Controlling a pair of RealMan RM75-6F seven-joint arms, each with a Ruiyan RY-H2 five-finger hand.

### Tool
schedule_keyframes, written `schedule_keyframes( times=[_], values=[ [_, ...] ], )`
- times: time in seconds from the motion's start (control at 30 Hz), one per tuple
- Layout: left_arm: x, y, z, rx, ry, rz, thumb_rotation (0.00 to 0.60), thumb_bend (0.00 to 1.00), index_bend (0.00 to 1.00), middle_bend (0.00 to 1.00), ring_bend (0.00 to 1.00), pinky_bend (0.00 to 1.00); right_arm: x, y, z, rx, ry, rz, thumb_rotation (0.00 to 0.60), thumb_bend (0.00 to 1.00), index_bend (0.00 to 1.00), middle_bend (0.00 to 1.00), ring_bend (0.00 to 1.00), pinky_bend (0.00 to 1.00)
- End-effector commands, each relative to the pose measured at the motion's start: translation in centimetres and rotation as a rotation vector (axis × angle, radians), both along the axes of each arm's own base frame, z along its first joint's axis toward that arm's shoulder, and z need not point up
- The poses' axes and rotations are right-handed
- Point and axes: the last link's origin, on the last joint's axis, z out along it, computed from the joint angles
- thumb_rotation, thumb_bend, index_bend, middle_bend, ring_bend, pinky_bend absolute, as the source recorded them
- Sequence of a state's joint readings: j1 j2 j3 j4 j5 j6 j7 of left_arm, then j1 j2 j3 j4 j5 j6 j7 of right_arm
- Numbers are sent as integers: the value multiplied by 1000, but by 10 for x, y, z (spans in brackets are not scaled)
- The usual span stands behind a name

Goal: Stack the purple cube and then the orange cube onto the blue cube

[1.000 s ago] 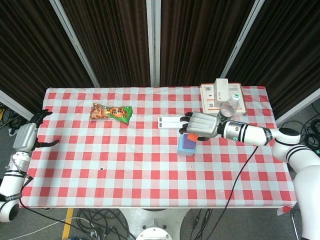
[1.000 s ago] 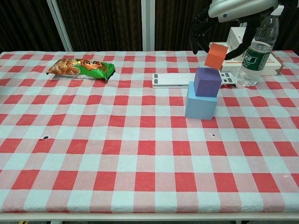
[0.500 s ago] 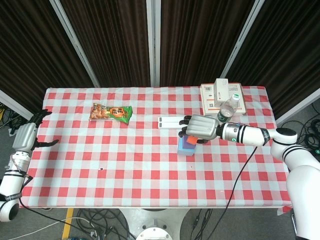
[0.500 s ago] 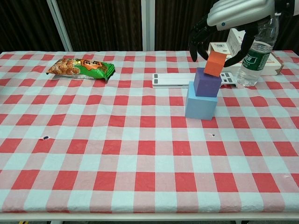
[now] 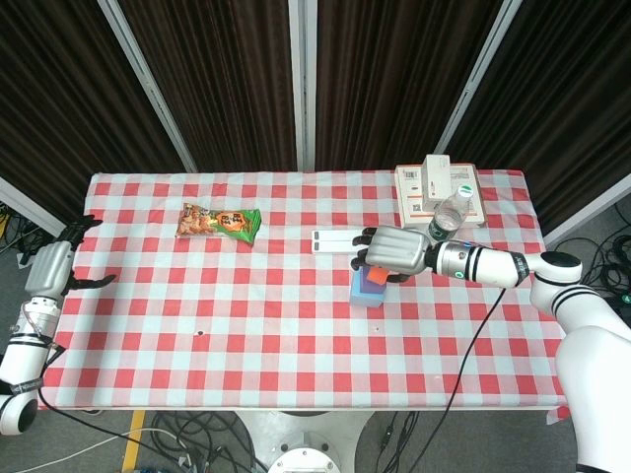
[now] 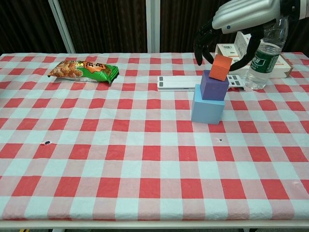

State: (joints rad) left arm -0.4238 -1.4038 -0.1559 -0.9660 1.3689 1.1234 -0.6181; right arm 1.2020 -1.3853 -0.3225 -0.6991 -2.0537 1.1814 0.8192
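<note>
Since a second ago my right hand (image 6: 241, 14) has come down, and the orange cube (image 6: 221, 67) it carried above the stack now sits tilted with its lower edge touching the top of the purple cube (image 6: 214, 85). My fingers (image 6: 200, 41) curl down around the orange cube from above; from the chest view I read them as clamped on it, though the exact contact points are hidden behind the cube. From the head view the same hand (image 5: 394, 248) leaves most of the stack in view, with orange, purple and blue showing beside the palm. Under it, the purple cube rests on the blue cube (image 6: 208, 105), set toward the blue cube's far right corner. Just beyond the stack, toward 12 o'clock, lies a flat white device (image 6: 179, 82). At about 2 o'clock from the stack a water bottle (image 6: 262, 55) stands upright, and white boxes (image 5: 438, 190) lie behind it. Well apart at 10 o'clock a snack bag (image 6: 83, 70) lies flat on the checked desk (image 6: 120, 159). My left hand (image 5: 55, 266) hangs off the desk's left edge, at 9 o'clock, fingers spread and holding nothing.
</note>
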Motion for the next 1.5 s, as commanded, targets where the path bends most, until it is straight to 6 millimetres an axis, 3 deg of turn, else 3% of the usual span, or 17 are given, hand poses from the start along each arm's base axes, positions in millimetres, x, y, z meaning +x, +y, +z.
schedule_keyframes(
  times=[0.03,0.53,0.8,1.1,1.33,1.43,1.5],
  values=[
    [0,0,0,1,0,0,600,78,236,219,157,286,0,-1,0,0,1,-1,600,176,318,428,178,249],
    [-1,1,1,-1,-3,1,600,79,236,219,157,286,3,-1,-5,0,4,0,600,100,306,419,178,254],
    [-2,1,2,4,-9,0,600,79,236,219,157,286,12,-5,0,-32,-44,18,600,62,217,316,115,252],
    [2,1,7,13,-32,-20,600,79,236,220,157,286,32,-4,37,-37,-238,-53,600,9,173,306,104,242],
    [6,-2,7,12,-41,-39,600,78,236,220,157,286,31,9,68,-123,-293,-24,600,0,164,300,98,240],
    [6,-4,9,19,-31,-42,600,78,236,219,157,286,24,13,83,-249,-400,-26,600,19,163,299,100,239],
    [6,-6,12,23,-28,-42,600,78,238,219,157,286,9,17,89,-375,-435,-53,600,48,164,297,101,239]
  ],
)
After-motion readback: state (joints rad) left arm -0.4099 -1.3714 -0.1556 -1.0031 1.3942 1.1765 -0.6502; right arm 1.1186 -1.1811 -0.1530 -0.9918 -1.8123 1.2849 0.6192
